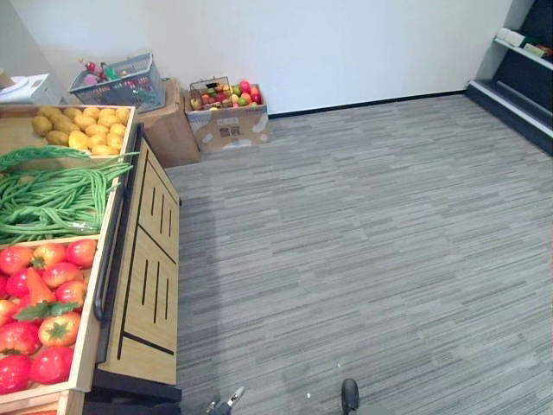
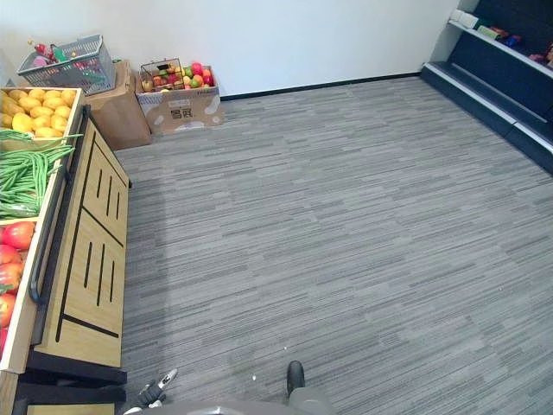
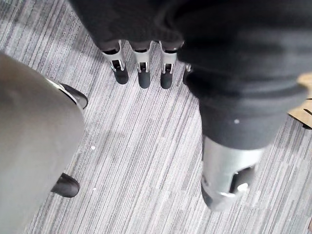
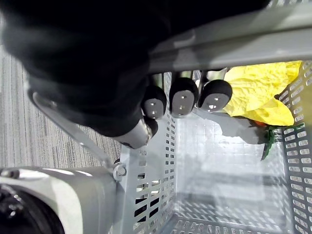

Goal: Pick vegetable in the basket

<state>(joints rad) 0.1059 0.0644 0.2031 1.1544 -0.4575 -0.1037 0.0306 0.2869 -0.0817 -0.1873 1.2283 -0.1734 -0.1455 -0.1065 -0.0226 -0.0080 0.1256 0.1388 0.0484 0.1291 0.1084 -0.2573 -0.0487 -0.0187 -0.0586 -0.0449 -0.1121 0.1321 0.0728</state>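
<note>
Red tomatoes (image 1: 43,311), green beans (image 1: 52,199), grey basket (image 4: 156,161), grey striped carpet (image 1: 363,242)

left hand (image 3: 141,24): matte black ribbed cover over back and wrist, folded into thick rounded rings, with one small pale dot.
left fingers (image 3: 142,63): short silver segments side by side, each with a dark slot, ending in rounded dark tips.
left thumb (image 3: 226,165): thick silver-grey cylinder coming out of the black cover, with a dark cut-out and a bright round spot near its end.
right hand (image 4: 92,73): same black cover, smooth and bulging.
right fingertips (image 4: 183,100): dark rounded pads, each marked with two small pale dots, with silver shafts behind.
</note>
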